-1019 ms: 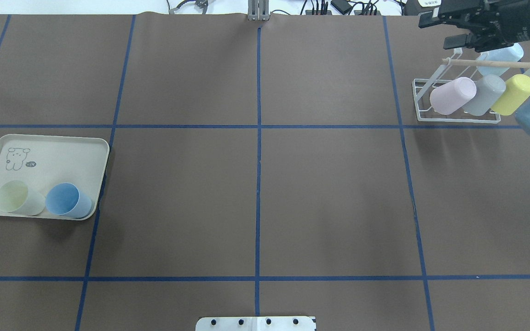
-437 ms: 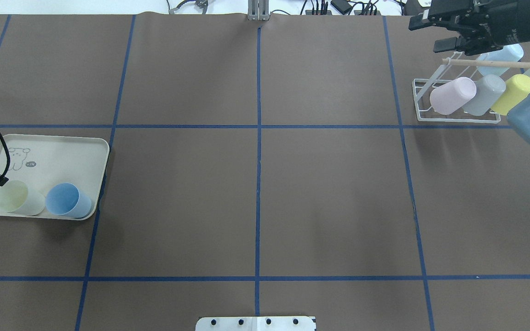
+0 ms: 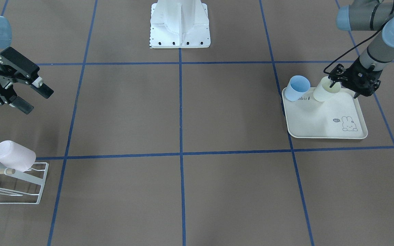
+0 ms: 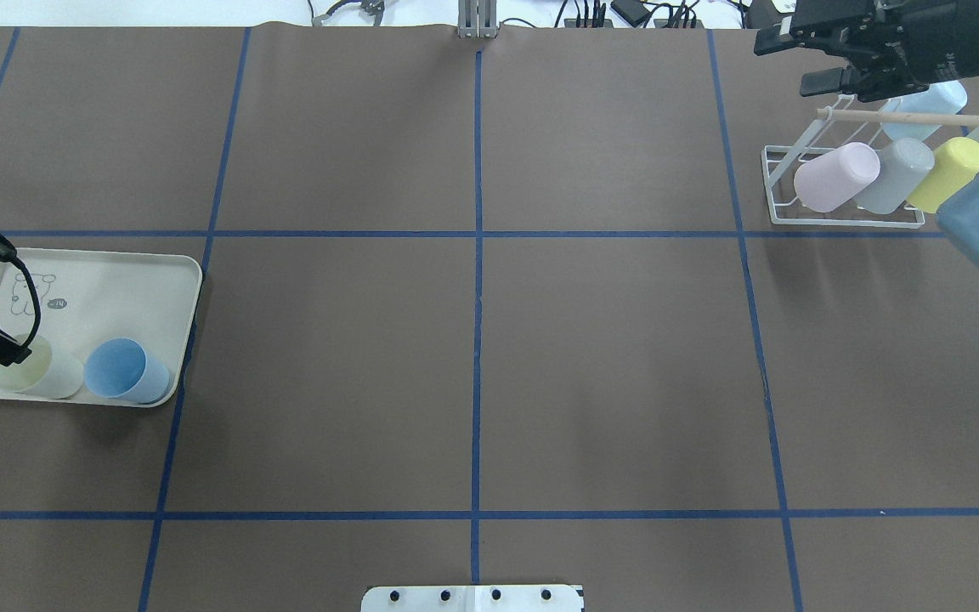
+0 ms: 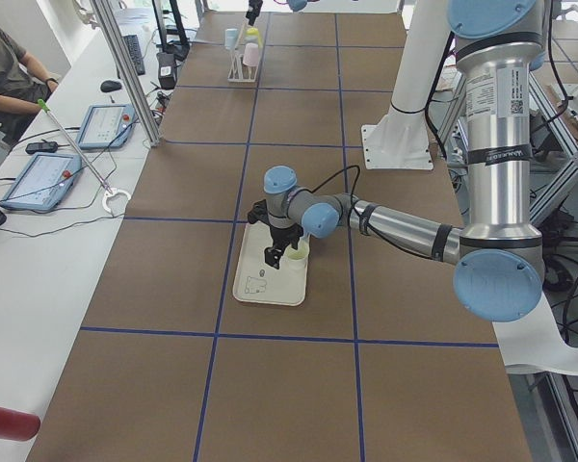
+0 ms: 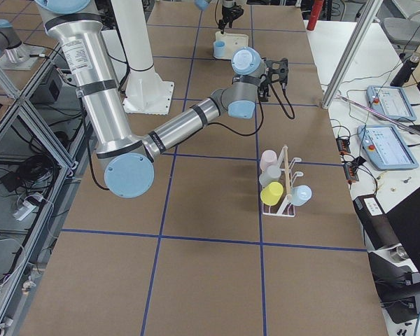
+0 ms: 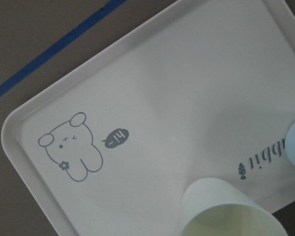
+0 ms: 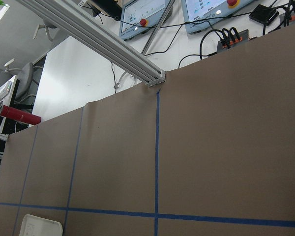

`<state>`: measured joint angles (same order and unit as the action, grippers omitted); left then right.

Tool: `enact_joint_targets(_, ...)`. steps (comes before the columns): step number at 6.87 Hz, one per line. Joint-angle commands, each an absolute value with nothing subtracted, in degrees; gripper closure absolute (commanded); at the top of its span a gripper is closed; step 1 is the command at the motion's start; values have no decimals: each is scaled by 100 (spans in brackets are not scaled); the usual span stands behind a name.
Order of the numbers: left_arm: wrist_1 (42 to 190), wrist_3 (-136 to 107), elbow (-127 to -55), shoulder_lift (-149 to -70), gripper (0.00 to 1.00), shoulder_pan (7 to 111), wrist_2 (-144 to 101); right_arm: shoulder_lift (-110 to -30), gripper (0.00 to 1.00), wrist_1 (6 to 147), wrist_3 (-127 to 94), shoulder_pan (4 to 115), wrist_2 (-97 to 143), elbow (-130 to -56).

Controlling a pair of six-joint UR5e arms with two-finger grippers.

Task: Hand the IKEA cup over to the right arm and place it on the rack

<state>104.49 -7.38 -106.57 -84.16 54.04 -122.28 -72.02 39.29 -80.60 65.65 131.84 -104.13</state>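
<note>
Cream tray [image 7: 187, 83], rabbit print [image 7: 71, 152] ("hi" bubble), pale yellow cup [image 7: 231, 211] at bottom — blue tape [image 7: 54, 54] outside

The left hand [image 3: 349, 88] hangs low over the tray [image 3: 320, 119], fingers apart, right by the pale yellow cup [image 3: 325, 90]. The blue cup [image 3: 297, 88] stands just past that cup, on the side away from the hand, so it is tight there. Toward the bunny drawing [image 3: 349, 124] the tray floor is bare and flat. The right hand [image 4: 797, 63] is up high, fingers spread wide. Below it sits the rack [image 4: 774, 183] with its wooden rod [image 4: 914, 119] and the pink cup [image 4: 836, 176], grey cup [image 4: 896, 177], yellow cup [image 4: 948, 174] and light blue cup [image 4: 923, 106] packed close together. Between the two hands the brown worktop [image 4: 472, 365] lies wide and flat.
</note>
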Motion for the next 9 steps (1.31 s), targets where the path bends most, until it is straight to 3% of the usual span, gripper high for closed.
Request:
enact_joint_targets(1,10459,-721,-10556,-8429,25,5370,-12287,-7198,0,3929,-8060,6565,13184,-10424)
enact_joint_targets(2,10459,-729,-10556,-8429,31,5327,-12296,-7198,0,3937,-8060,6565,13184,-10424)
enact_joint_targets(3,10459,-721,-10556,-8429,44,5317,-12374,-7198,0,3929,-8060,6565,13184,-10424)
enact_joint_targets(4,10459,-721,-10564,-8429,63,5317,-12401,-7198,0,3929,-8068,6565,13184,-10433)
enact_joint_targets(5,10459,-721,-10582,-8420,93,5317,-12401,-7198,0,3929,-8060,6565,13184,-10433)
enact_joint_targets(6,10433,-729,-10634,-8394,100,5326,-12419,-7172,0,3937,-8060,6565,13184,-10415)
enact_joint_targets(9,10336,-791,-11065,-8148,100,5858,-12437,-7163,0,3929,-8068,6565,13184,-10424)
